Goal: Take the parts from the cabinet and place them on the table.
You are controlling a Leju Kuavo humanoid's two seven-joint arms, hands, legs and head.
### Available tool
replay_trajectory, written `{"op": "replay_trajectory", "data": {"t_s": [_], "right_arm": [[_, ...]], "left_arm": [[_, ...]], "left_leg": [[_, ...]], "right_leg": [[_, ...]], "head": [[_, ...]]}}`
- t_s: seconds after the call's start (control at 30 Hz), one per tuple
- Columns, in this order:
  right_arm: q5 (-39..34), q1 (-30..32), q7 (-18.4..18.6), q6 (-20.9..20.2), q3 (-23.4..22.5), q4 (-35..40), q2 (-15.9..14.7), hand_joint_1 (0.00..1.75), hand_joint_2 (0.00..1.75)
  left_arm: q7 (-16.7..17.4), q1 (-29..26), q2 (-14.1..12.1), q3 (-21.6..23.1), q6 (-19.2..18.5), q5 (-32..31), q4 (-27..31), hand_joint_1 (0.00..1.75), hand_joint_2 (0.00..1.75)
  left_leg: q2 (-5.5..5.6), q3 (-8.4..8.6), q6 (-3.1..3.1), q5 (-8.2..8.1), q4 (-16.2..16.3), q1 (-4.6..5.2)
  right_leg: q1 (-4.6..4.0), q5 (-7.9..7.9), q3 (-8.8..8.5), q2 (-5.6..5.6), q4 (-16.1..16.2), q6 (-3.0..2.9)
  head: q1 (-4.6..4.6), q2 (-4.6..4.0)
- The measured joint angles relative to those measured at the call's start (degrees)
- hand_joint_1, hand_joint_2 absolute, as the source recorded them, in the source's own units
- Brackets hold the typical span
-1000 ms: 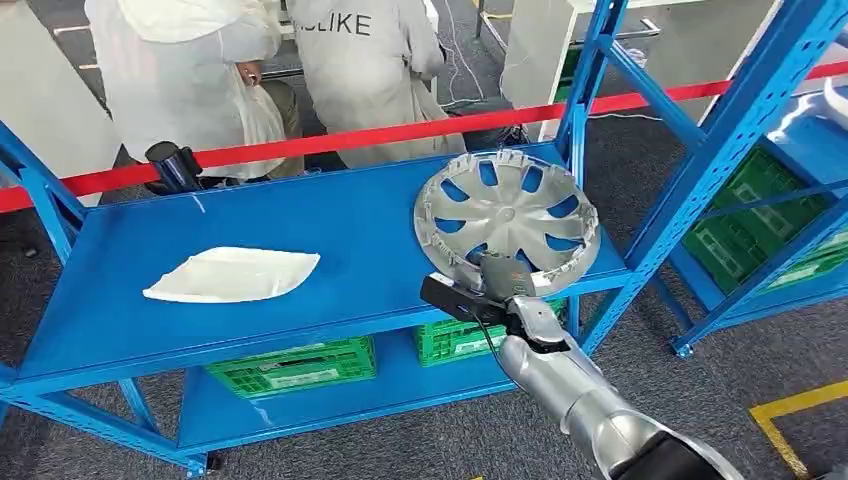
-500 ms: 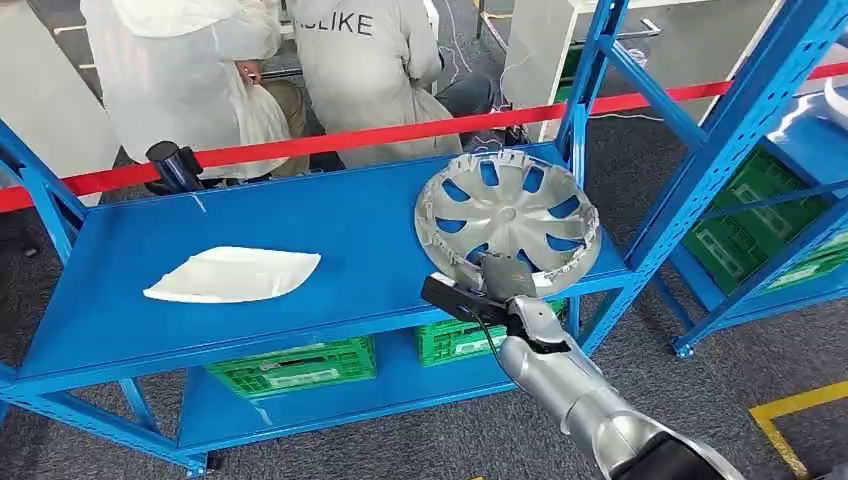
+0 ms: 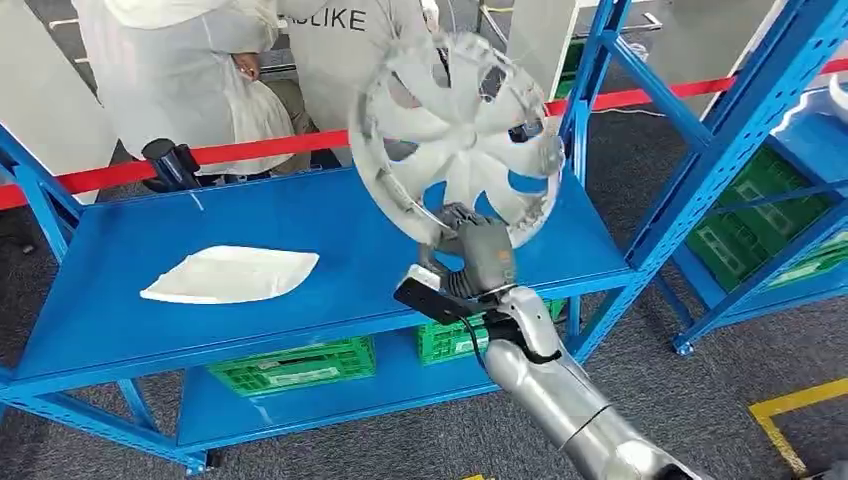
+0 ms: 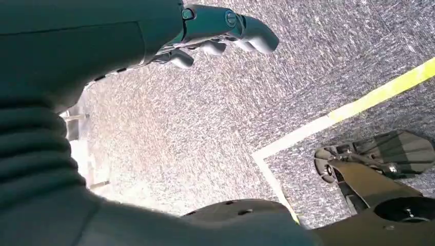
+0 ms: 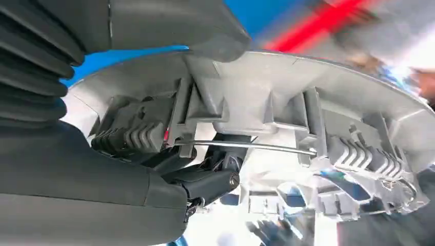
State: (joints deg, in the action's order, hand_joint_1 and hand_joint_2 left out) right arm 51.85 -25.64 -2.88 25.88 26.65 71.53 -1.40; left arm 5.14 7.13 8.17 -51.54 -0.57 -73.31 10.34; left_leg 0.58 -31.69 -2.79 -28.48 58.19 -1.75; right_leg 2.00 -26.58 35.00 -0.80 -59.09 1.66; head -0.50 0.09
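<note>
The right hand grips the silver wheel cover by its lower rim and holds it tilted up, clear above the right end of the blue shelf; the white part lies flat on that shelf, well apart from the wheel cover. To do this step well, I think the hand should keep a firm grip (the cover is wide and held at one edge only) and carry it away from the blue upright just beside it. The left hand hangs over the floor with fingers stretched out, holding nothing.
</note>
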Motion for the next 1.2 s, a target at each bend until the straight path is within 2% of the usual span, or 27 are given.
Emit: {"op": "replay_trajectory", "data": {"t_s": [0.1,0.4,0.8,1.2], "right_arm": [[1.0,-0.6,0.2,-0.2,1.8,5.4,0.4,1.75,1.75],[2.1,-4.1,-0.5,0.2,6.9,13.0,1.2,1.75,1.75],[2.1,-4.5,-1.5,2.6,13.1,17.1,1.0,1.75,1.75],[1.9,-4.4,-1.4,3.1,15.0,17.9,0.9,1.75,1.75]], "left_arm": [[0.0,0.1,0.2,0.0,0.0,0.0,0.0,0.0,1.75],[-0.6,0.2,0.2,0.0,0.1,-0.5,0.0,0.0,1.75],[-0.6,0.9,0.3,-0.2,0.0,0.1,0.0,0.0,1.75],[-1.0,0.8,0.3,-1.4,-0.4,1.2,0.0,0.0,1.75]], "left_leg": [[0.05,-0.02,0.0,0.0,0.0,0.0],[0.1,-0.05,0.02,0.02,0.0,0.01],[0.08,-0.05,0.02,0.01,0.0,0.01],[0.08,-0.05,0.02,0.01,0.0,0.01]], "right_leg": [[0.0,-0.03,-0.03,0.1,0.0,0.01],[0.01,0.0,-0.02,0.13,0.0,0.03],[0.02,0.0,-0.01,0.1,0.0,0.03],[0.02,0.0,-0.02,0.11,0.0,0.04]], "head": [[0.0,0.0],[0.0,0.0],[0.0,0.0],[0.0,0.0]]}}
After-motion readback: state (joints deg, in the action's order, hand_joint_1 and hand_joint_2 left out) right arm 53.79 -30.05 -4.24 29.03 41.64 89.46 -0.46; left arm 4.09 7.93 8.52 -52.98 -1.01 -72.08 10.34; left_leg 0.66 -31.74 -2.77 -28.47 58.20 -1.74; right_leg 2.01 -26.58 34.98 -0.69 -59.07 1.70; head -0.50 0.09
